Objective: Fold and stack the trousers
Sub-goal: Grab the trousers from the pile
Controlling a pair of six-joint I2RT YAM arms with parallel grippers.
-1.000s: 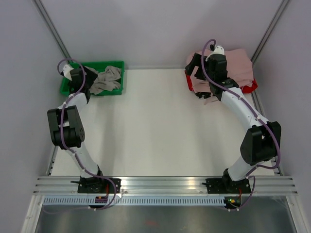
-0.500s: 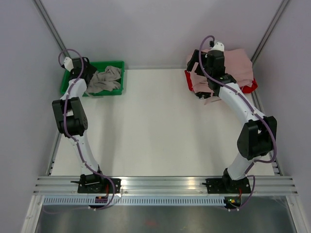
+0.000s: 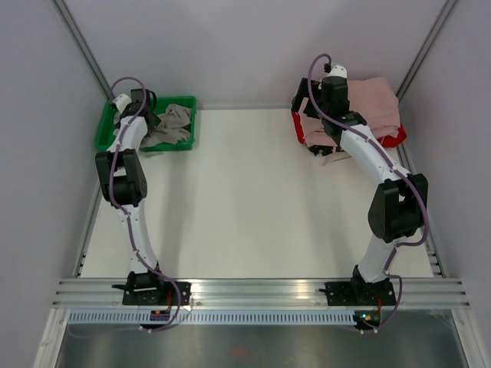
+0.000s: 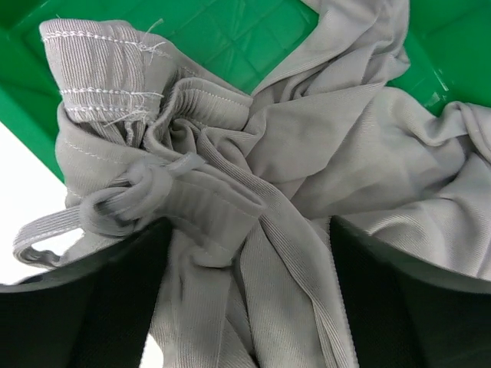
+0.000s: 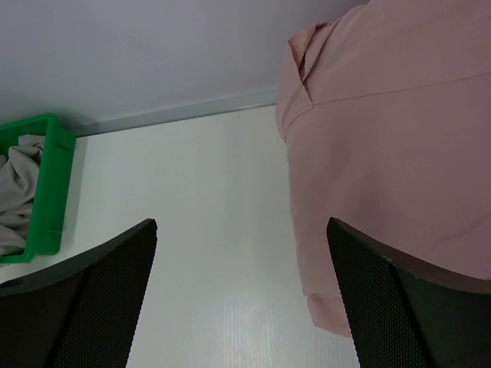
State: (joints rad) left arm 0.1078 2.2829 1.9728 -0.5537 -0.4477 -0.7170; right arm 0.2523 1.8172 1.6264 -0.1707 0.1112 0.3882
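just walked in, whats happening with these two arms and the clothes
The left gripper hangs open right over the crumpled grey-beige fabric trousers, which lie bunched in the green plastic bin at the far left corner; it has no hold on them yet. The right gripper is open too, beside the pale pink garments piled on a red container at the far right. No folding has begun.
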